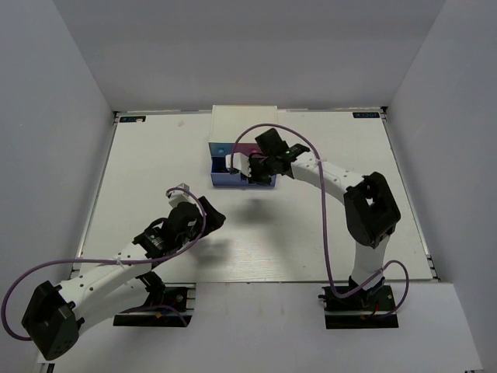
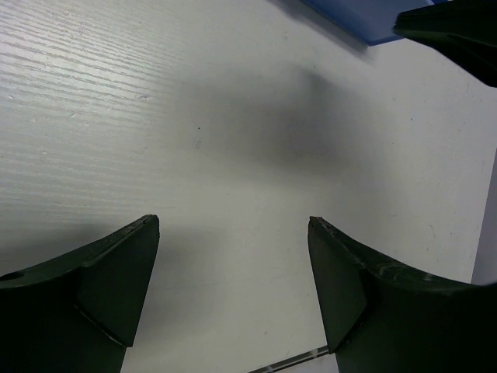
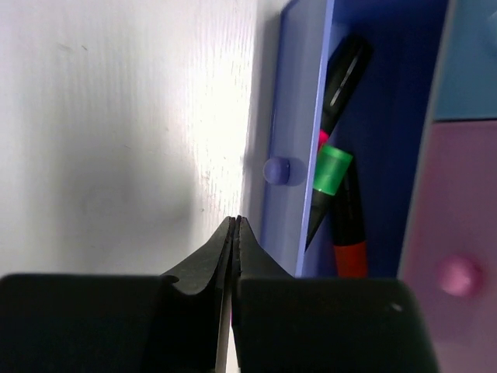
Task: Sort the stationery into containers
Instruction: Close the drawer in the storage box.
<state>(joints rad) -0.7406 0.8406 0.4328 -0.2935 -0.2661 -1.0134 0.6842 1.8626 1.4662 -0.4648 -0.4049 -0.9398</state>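
The white mini cabinet (image 1: pixel 243 123) stands at the back middle. Its wide blue-purple drawer (image 1: pixel 233 179) is pulled out. In the right wrist view this drawer (image 3: pixel 311 116) holds the green-capped marker (image 3: pixel 332 170), the orange-capped marker (image 3: pixel 351 256) and a bit of pink cap (image 3: pixel 321 141). My right gripper (image 3: pixel 235 221) is shut and empty, just before the drawer's front and below its knob (image 3: pixel 276 170); it also shows in the top view (image 1: pixel 247 165). My left gripper (image 2: pixel 233 225) is open and empty over bare table (image 1: pixel 210 216). The pink stapler-like piece is out of view.
The shut pink drawer front (image 3: pixel 458 272) and the blue drawer front (image 3: pixel 470 54) sit beside the open drawer. A corner of the blue-purple drawer (image 2: pixel 365 15) and the right gripper's dark tip (image 2: pixel 458 31) show in the left wrist view. White walls enclose the table (image 1: pixel 311 233).
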